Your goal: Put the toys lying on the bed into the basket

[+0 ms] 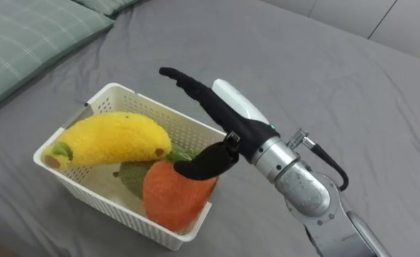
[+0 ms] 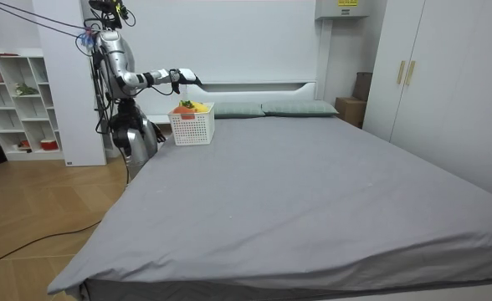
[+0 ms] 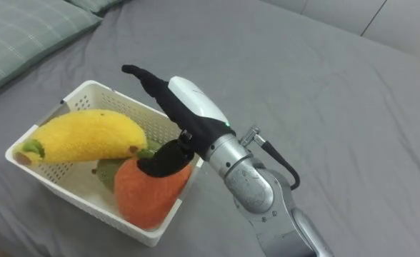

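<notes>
A white plastic basket (image 1: 135, 96) stands on the grey bed near the pillows. Inside lie a yellow plush banana (image 1: 113, 139), an orange plush toy (image 1: 171, 196) and a green piece (image 1: 133, 177) between them. My right hand (image 1: 235, 127) reaches in from the lower right and hovers over the basket's right side, open with straight fingers pointing across the rim. Its thumb hangs just above the orange toy, and nothing is held. In the room view I stand at the bedside with that arm stretched over the basket (image 2: 192, 125).
Green checked pillows (image 1: 24, 36) lie at the head of the bed, left of the basket. Bare grey sheet (image 1: 324, 78) spreads to the right. The room view has a white shelf unit (image 2: 20, 100) behind me and wardrobes (image 2: 447, 84) across the bed.
</notes>
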You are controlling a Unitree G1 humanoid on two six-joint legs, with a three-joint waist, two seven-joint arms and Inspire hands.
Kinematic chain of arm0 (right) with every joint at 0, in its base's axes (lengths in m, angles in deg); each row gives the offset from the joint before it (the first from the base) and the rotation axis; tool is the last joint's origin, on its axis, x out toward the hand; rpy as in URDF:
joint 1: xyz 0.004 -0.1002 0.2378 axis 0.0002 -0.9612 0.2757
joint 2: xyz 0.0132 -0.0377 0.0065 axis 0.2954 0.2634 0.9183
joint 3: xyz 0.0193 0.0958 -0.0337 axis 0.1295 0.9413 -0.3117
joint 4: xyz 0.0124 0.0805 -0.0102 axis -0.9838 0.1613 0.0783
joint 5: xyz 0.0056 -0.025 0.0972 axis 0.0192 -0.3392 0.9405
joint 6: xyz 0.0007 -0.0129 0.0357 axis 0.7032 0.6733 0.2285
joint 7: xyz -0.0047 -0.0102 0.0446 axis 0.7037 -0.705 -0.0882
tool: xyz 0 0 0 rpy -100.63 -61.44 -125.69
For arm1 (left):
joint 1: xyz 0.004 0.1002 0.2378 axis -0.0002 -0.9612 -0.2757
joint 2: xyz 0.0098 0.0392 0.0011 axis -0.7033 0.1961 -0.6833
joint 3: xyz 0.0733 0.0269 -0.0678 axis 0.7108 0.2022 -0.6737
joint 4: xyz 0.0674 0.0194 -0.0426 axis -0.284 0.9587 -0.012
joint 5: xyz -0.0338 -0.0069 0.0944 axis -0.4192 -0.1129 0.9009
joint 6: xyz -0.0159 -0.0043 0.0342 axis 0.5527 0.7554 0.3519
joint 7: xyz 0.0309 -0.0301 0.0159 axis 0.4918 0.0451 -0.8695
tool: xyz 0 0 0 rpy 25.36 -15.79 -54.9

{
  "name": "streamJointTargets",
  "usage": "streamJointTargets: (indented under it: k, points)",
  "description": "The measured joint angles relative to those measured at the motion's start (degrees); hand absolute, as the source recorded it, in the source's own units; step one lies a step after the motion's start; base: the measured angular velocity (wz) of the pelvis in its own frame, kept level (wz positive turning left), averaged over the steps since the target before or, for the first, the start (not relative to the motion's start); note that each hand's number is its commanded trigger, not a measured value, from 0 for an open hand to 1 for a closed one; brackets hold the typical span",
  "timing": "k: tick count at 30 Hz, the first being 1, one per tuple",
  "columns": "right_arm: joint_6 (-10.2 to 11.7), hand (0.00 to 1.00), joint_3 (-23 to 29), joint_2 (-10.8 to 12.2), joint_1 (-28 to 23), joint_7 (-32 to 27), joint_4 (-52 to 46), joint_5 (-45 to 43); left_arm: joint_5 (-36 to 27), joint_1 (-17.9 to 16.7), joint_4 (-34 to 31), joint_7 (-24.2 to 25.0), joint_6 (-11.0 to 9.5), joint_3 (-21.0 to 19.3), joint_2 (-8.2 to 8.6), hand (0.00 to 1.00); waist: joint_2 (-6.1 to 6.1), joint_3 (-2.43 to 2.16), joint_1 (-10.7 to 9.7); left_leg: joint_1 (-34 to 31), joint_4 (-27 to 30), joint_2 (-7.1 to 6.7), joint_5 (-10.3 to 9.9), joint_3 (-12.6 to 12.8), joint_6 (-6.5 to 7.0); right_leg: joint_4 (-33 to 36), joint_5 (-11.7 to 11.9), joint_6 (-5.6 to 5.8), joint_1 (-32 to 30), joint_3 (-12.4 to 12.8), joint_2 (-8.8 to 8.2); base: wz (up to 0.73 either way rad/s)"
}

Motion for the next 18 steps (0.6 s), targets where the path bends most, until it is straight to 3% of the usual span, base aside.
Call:
streamJointTargets:
  k: [18]
  points:
    - [0.5, 0.0, 0.7, 0.0, 0.0, -0.1, 0.0, 0.4, 0.0, 0.2, 0.0, -0.6, -0.1, -0.7, -0.27, 0.0, -0.19, -0.15, -0.2, 0.0, 0.5, -0.01, 0.0, 0.0, 0.0, 0.0, 0.0, 0.0, 0.0, 0.5, 0.04, 0.0]
